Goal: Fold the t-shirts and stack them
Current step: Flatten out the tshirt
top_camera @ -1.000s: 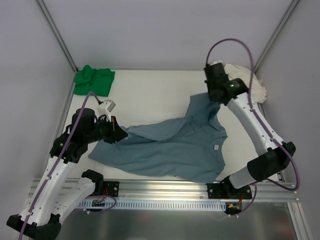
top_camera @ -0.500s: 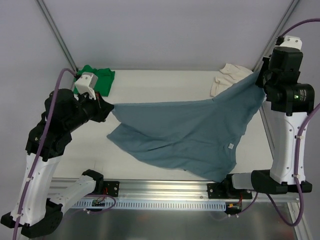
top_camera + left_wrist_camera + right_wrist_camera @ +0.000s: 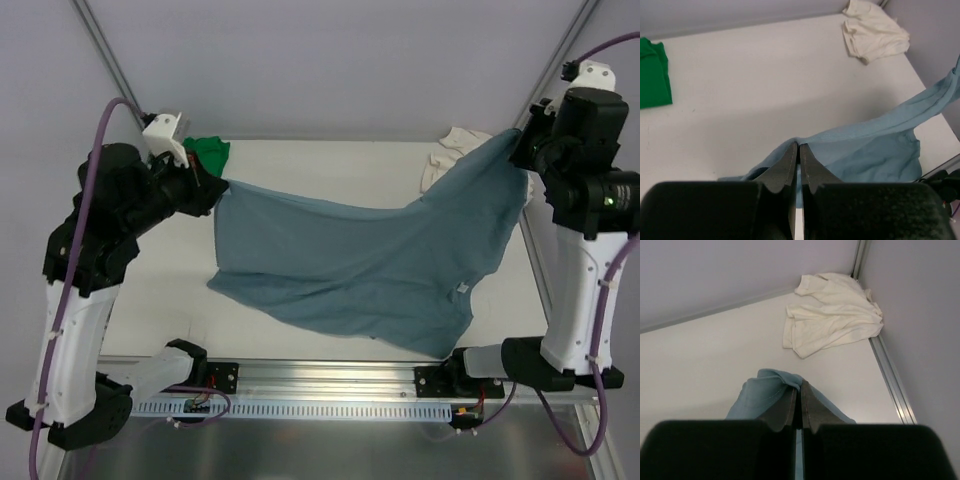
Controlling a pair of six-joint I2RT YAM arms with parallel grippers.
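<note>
The blue-grey t-shirt (image 3: pixel 370 265) hangs stretched in the air between both arms, its lower part sagging toward the table, a small white tag (image 3: pixel 462 290) showing. My left gripper (image 3: pixel 218 188) is shut on the shirt's left corner (image 3: pixel 840 137), raised at the far left. My right gripper (image 3: pixel 518 148) is shut on the right corner (image 3: pixel 771 385), raised at the far right. The green t-shirt (image 3: pixel 210 153) lies folded at the far left corner, also seen in the left wrist view (image 3: pixel 652 75). The cream-white t-shirt (image 3: pixel 455 152) lies crumpled in the far right corner (image 3: pixel 832 315).
A white table (image 3: pixel 320 170) sits between grey side walls with metal corner posts (image 3: pixel 115 70). An aluminium rail (image 3: pixel 330 385) carrying both arm bases runs along the near edge. A metal strip (image 3: pixel 892 380) borders the table's right side.
Both arms have lifted and spread apart, pulling the blue-grey shirt off the table and stretching it wide. The left gripper now sits higher, in front of the green shirt.
</note>
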